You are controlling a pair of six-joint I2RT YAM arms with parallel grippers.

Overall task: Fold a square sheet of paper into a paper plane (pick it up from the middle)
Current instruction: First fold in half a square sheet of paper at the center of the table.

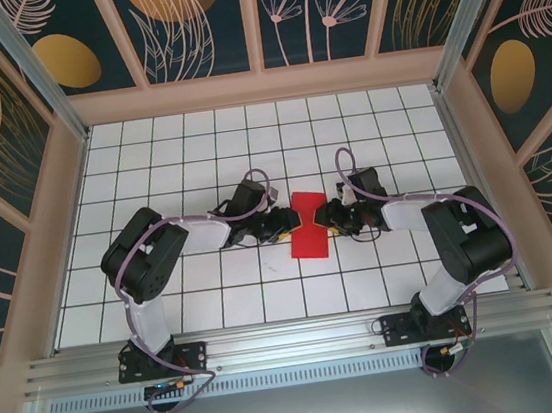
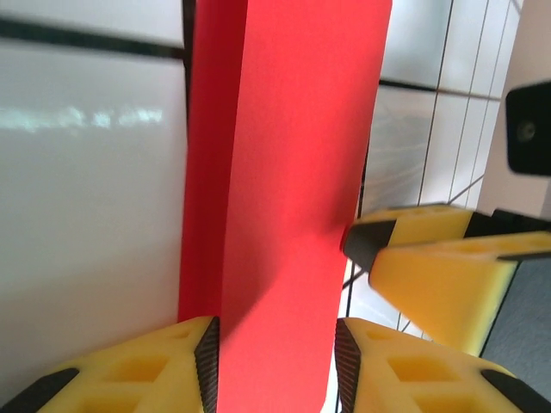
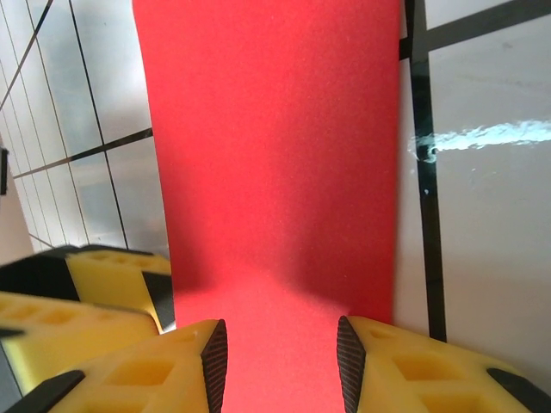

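Observation:
The square sheet of paper [image 1: 310,244] is bright red and lies on the tiled table [image 1: 199,155] as an upright strip about one tile wide, pinched narrower at its waist. My left gripper [image 1: 280,224] comes in from the left and my right gripper [image 1: 333,218] from the right, meeting at that waist. In the left wrist view the paper [image 2: 293,172] fills the gap of my left gripper [image 2: 275,361], neither pad gripping its long edges. In the right wrist view the paper [image 3: 275,155] reaches wider than the gap of my right gripper [image 3: 280,361], ungripped.
The two grippers sit side by side: a right finger [image 2: 430,267] shows beside my left jaws, a left finger [image 3: 103,284] beside my right jaws. Wooden frame walls [image 1: 261,87] enclose the tiled floor, with bare tiles around the paper.

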